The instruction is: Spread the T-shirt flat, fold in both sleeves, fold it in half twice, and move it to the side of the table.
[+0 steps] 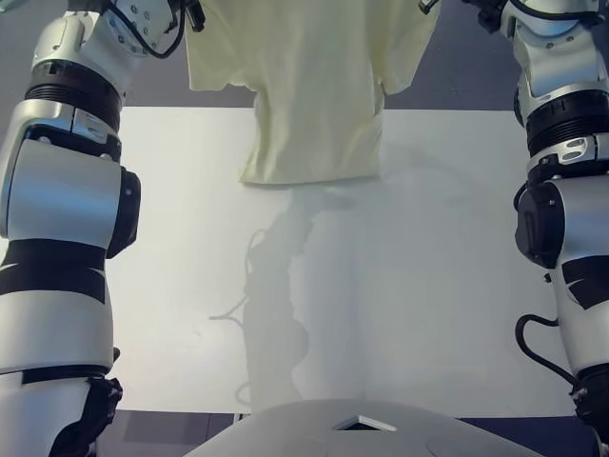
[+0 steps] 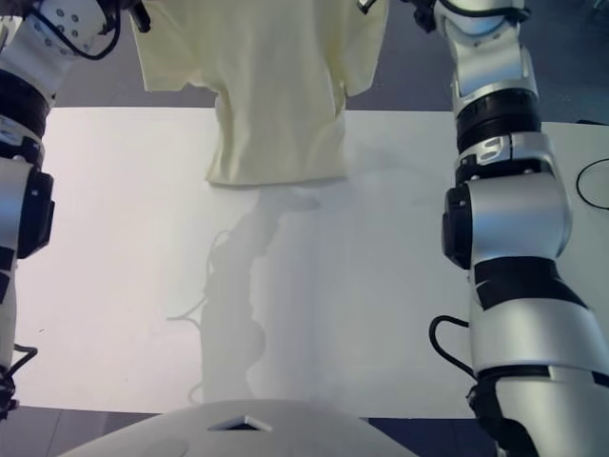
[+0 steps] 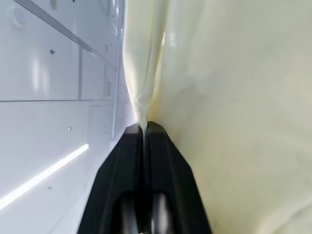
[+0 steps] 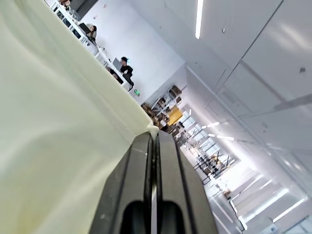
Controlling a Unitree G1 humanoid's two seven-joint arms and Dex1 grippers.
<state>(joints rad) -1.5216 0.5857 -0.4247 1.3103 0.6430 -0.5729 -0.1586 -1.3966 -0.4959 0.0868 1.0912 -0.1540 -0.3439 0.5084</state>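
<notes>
I am holding the pale yellow T-shirt (image 1: 309, 86) up in the air with both arms, and it is hanging at the upper centre of the left eye view, running out past the top edge of the frame. My left gripper (image 3: 145, 126) is clenching a pinch of the cloth: in the left wrist view its two black fingers (image 3: 168, 161) are pressing together with a thin fold of fabric caught between the tips. My right gripper (image 4: 153, 131) is doing the same on the other side, its fingers (image 4: 131, 180) closing on a stitched edge of the shirt, with the cloth draping away from the tips.

In the left eye view the two sleeves are sticking out to either side of the body of the shirt, one toward the upper left and one toward the upper right. The lower hem is hanging just above the middle of the frame, over the far part of the white table (image 1: 428, 286); I cannot tell whether it is touching the surface. The shirt is hanging mostly smooth, with a few soft vertical folds running down it.
</notes>
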